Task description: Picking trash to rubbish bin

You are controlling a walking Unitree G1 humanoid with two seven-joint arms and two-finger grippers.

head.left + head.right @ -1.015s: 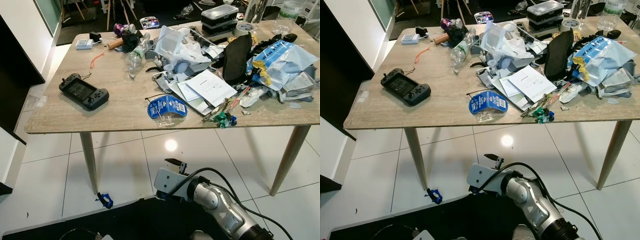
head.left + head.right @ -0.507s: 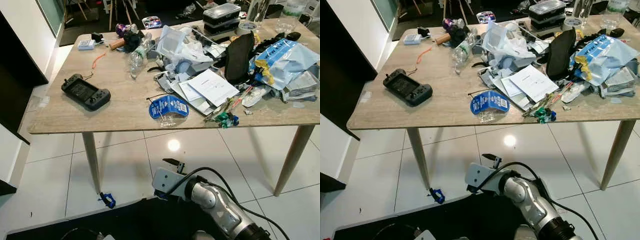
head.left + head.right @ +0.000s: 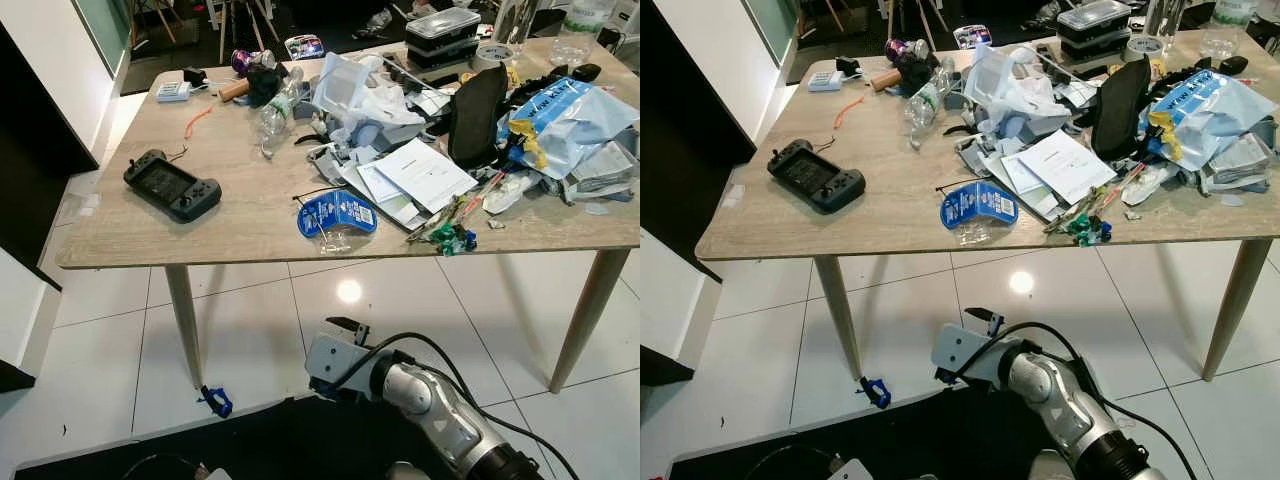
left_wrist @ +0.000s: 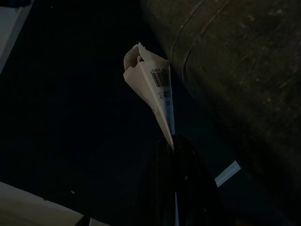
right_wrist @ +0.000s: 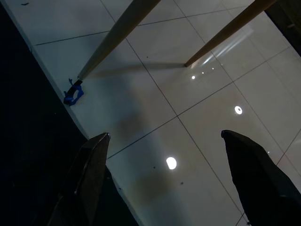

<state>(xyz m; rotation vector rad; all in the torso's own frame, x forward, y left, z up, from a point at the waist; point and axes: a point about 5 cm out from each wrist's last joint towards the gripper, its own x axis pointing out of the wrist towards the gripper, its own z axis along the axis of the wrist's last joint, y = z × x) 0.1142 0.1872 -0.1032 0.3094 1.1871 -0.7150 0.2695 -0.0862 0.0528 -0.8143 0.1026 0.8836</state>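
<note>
Fingers of the left gripper (image 4: 175, 155) are pinching a folded paper scrap (image 4: 153, 89) in the dark, while the right gripper (image 5: 164, 165) is hanging spread above the floor (image 5: 188, 84). Judging by the cluttered desk (image 3: 240, 215), keeping that pinch firm until over the bin seems wise.

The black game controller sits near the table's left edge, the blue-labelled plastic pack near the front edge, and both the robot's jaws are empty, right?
Not quite. The left gripper is shut on a scrap of paper with a barcode, as the left wrist view shows. The right gripper is open and empty. The game controller and the plastic pack lie as you say.
</note>
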